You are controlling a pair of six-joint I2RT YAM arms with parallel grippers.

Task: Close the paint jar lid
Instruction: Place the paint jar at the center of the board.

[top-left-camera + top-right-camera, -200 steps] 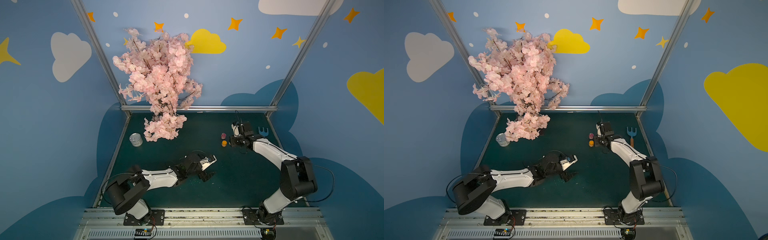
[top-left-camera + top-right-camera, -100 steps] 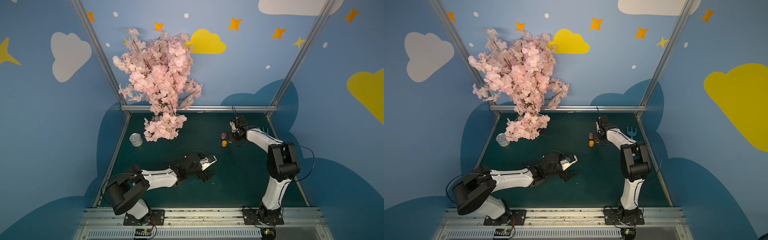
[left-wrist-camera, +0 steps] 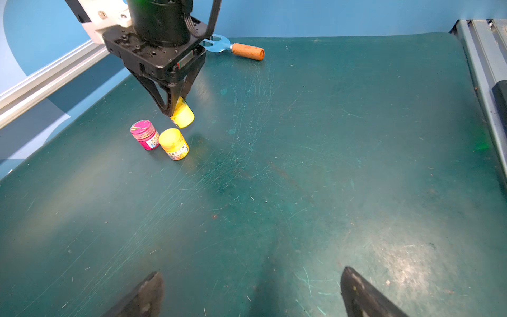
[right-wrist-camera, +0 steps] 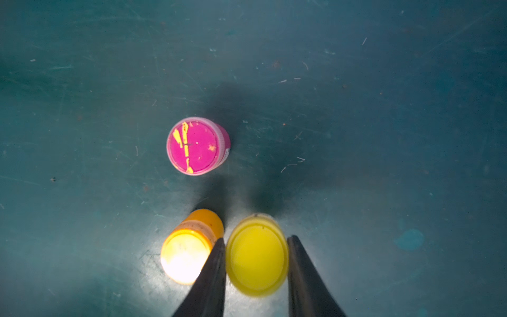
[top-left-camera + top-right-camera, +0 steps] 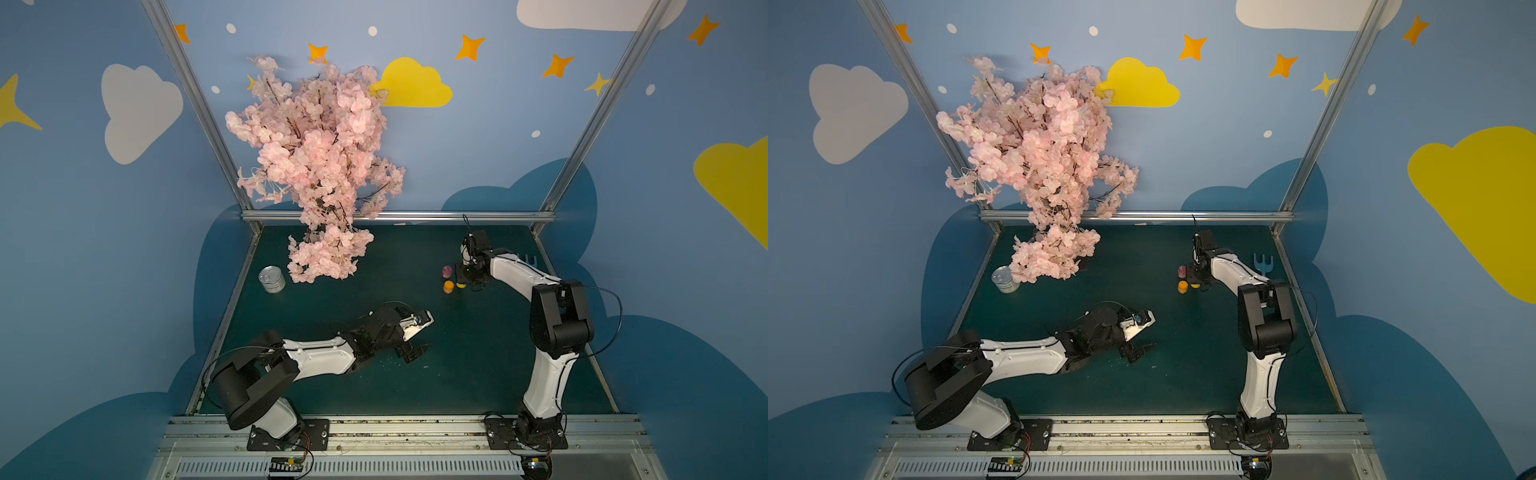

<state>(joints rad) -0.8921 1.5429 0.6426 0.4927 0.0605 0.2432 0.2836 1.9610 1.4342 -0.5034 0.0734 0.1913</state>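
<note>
in both top views the right gripper (image 5: 468, 283) points down near the far right part of the green mat (image 5: 478, 353), with the yellow paint jar (image 5: 460, 285) at its tips; the jar is too small here to judge the grip. an orange jar (image 5: 448, 286) stands just beside it and a pink jar (image 5: 447, 272) a little farther back. the left gripper (image 5: 415, 351) lies low over the middle of the mat, well apart from the jars. a tin can (image 5: 272, 279) sits near the left edge under a pink blossom branch (image 5: 320, 166), and in a top view a blue garden fork (image 5: 1263, 262) lies by the right edge. in the left wrist view the right gripper (image 3: 174, 111) has its fingers pinched on the yellow paint jar (image 3: 184, 115), which hangs tilted at the tips; i cannot tell whether its base touches the mat. the orange jar (image 3: 173, 143) and the pink jar (image 3: 144, 134) stand upright next to it, lids on. the left gripper's own fingers (image 3: 142, 296) are spread wide over bare mat. in the right wrist view the two dark fingers (image 4: 211, 280) press on either side of the yellow lid of the yellow paint jar (image 4: 256, 255), the orange jar (image 4: 189, 247) right against one finger, the pink jar (image 4: 196, 145) apart beyond.
</note>
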